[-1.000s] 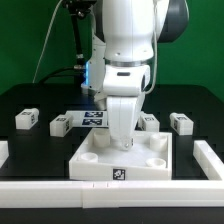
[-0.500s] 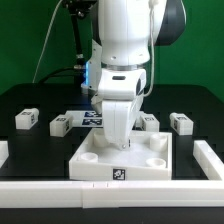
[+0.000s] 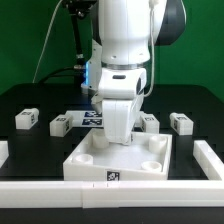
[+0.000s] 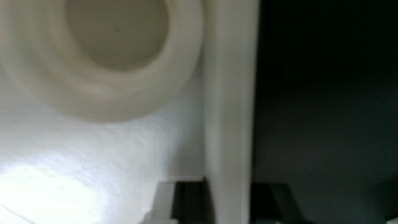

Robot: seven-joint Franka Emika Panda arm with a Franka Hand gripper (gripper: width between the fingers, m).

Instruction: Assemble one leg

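Observation:
My gripper (image 3: 118,140) is shut on the far rim of the large flat white square slab (image 3: 95,162), which has round corner sockets and a tag on its front edge. In the wrist view the slab's thin rim (image 4: 228,120) runs between my two dark fingers (image 4: 185,202), with one round socket (image 4: 116,40) beside it. Several legs, small white blocks with tags, lie on the black table behind the slab: two on the exterior view's left (image 3: 26,118) (image 3: 60,124) and two on its right (image 3: 149,121) (image 3: 181,122). None of them is touched.
A white rail (image 3: 40,190) runs along the table's front, just before the slab, and another rail (image 3: 211,158) runs along the exterior view's right. The marker board (image 3: 92,118) lies behind my arm.
The slab has slid toward the front rail and slightly to the exterior view's left, held in my gripper. My arm has leaned the same way. The legs have not moved.

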